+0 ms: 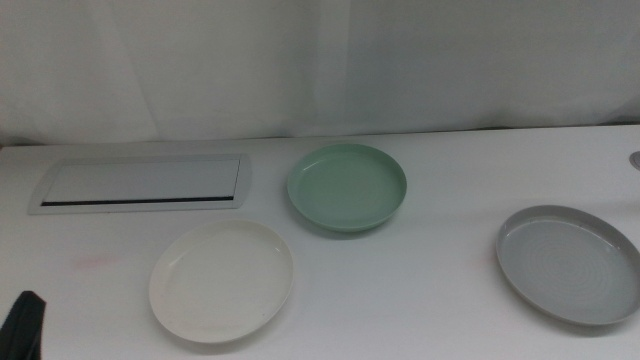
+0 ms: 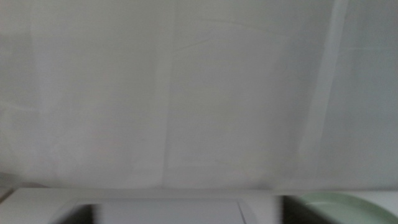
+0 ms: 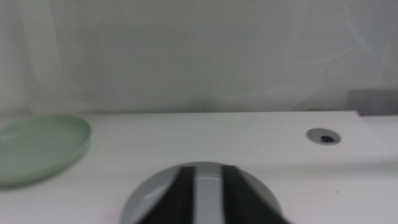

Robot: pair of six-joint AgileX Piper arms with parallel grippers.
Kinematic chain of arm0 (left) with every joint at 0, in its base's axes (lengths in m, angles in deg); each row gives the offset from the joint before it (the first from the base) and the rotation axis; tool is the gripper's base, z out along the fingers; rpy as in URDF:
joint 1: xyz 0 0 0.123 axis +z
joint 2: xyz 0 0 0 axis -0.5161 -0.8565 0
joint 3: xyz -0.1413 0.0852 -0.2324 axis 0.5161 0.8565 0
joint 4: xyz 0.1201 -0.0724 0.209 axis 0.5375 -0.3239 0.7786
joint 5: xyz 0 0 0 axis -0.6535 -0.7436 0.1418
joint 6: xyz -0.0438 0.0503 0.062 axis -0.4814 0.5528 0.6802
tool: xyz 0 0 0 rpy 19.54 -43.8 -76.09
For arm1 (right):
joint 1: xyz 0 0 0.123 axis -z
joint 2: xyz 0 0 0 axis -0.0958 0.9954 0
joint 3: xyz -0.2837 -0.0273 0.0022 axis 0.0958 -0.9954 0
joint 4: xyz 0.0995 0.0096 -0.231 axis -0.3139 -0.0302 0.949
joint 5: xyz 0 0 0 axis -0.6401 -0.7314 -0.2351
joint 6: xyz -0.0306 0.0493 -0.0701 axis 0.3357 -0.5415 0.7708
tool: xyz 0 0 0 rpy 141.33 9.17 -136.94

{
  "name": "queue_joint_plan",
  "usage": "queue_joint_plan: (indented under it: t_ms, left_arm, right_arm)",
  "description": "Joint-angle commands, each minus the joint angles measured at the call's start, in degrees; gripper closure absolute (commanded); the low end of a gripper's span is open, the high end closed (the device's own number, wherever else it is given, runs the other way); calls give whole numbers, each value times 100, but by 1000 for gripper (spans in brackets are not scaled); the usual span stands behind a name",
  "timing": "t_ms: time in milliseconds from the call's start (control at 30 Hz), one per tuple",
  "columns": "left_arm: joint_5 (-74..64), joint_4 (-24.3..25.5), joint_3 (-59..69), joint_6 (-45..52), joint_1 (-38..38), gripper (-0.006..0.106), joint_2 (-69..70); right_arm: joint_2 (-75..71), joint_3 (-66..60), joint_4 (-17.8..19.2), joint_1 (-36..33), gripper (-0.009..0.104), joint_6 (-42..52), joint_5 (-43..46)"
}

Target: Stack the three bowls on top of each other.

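Cream-white bowl (image 1: 222,281) lies at 7 o'clock on the table (image 1: 420,290), mint-green bowl (image 1: 347,188) at 12, grey bowl (image 1: 569,263) at 4, well apart. Nothing is stacked. Right pincer (image 3: 208,198), slightly parted, hangs over grey; left pincer is wide open. A rim grasp is needed.

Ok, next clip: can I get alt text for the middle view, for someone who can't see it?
Three shallow bowls sit apart, unstacked, on a white table: a cream-white bowl front left, a mint-green bowl behind it near centre, a grey ringed bowl at right. A flat white panel with a dark slot lies at back left; the left gripper shows only at the bottom-left corner.
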Motion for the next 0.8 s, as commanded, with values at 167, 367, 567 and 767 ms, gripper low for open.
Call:
queue_joint_plan:
  t_ms: [167,367,567,767]
  left_arm:
    - [111,-37,230,-247,9,9,126]
    - [226,-37,230,-283,9,9,126]
    - [407,-37,230,-436,9,9,126]
    - [423,-37,210,-684,9,9,126]
  right_arm:
    - [2,-18,-410,35,2,34,162]
    - [2,-18,-421,35,-8,34,244]
    - [2,-18,-421,35,-8,34,287]
    - [2,-18,-421,35,-8,34,300]
